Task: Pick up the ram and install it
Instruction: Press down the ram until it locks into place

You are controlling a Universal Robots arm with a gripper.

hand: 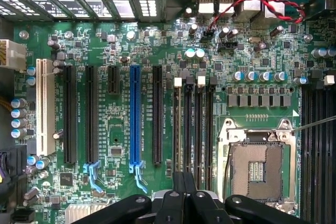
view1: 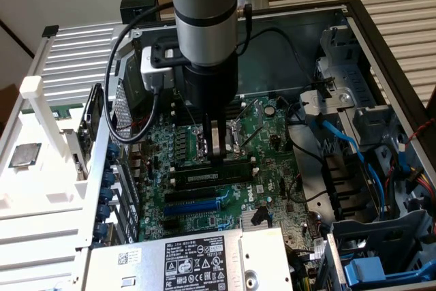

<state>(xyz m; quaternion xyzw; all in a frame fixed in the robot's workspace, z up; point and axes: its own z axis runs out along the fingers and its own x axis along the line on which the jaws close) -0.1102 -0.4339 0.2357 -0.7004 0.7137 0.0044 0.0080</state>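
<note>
– Status pls: where's the ram?

– Long thin green circuit-board ram point(view1: 204, 176) w/ dark chips & a pale label stands on edge in a black memory slot on the green motherboard point(view1: 272, 134), inside the open grey metal PC case point(view1: 354, 25). It runs across the board, just on the socket side of the long blue plastic slot point(view1: 197, 204), w/ black slots between them.

– Gripper?

– Grey arm comes straight down over the board. Gripper point(view1: 216, 158) sits right over the stick's mid-length, tips at its top edge. Jaws are drawn together, no real gap in the exterior or wrist view. Can't tell if they nip the board edge or only touch it.

– Wrist view, anything extra?

– Black gripper point(hand: 184, 195) w/ narrow fingers side by side, over the row of black memory slots w/ white end clips. Can't pick the stick out from the slots there. Square silver CPU socket point(hand: 257, 166) lies just beside that row, blue slot point(hand: 135, 114) on the other side, white plastic slot point(hand: 44, 106) further out.

– Other bits?

– Silver power supply box w/ black label point(view1: 184, 264) at the case's near edge, blue cables point(view1: 340, 141) toward the exterior view's right, twisted red & black wires point(hand: 273, 3) near the rear ports.
</note>
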